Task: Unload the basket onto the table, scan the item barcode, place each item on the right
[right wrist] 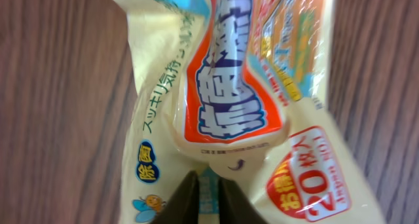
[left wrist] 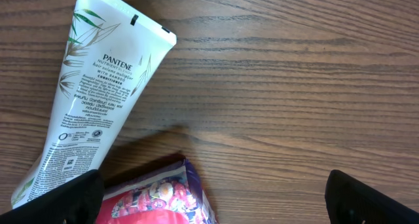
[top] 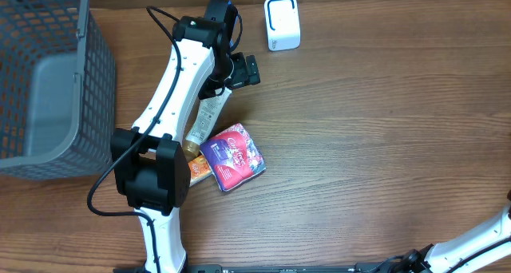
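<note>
So the right gripper (right wrist: 208,185) is pinched nearly shut on the bottom edge of a yellow pack (right wrist: 236,67), and that's all it has hold of. The pack doesn't show in the overhead at all. Only a bit of the right arm pokes in at the corner farthest from the white scanner box (top: 282,22), so I'd say the pack is well apart from it.

What worries me:
- It's a thin edge grip on a floppy, creased pack, so it could slide out or fold over on the way.
- I can't see a barcode on the side facing the wrist cam, and a wrinkle across it might kill the read.
- The left gripper (left wrist: 213,201) hangs wide open and empty just beside the scanner box, over the Pantene tube (left wrist: 91,86) and a purple pouch (left wrist: 160,194), so it may block the way in.

Readable stuff: the tube says "PANTENE", with what looks like "hair volume multiplier" underneath. The pack is all Japanese, with a big "20" in a red-edged badge. The pouch lettering is too small to make out.
</note>
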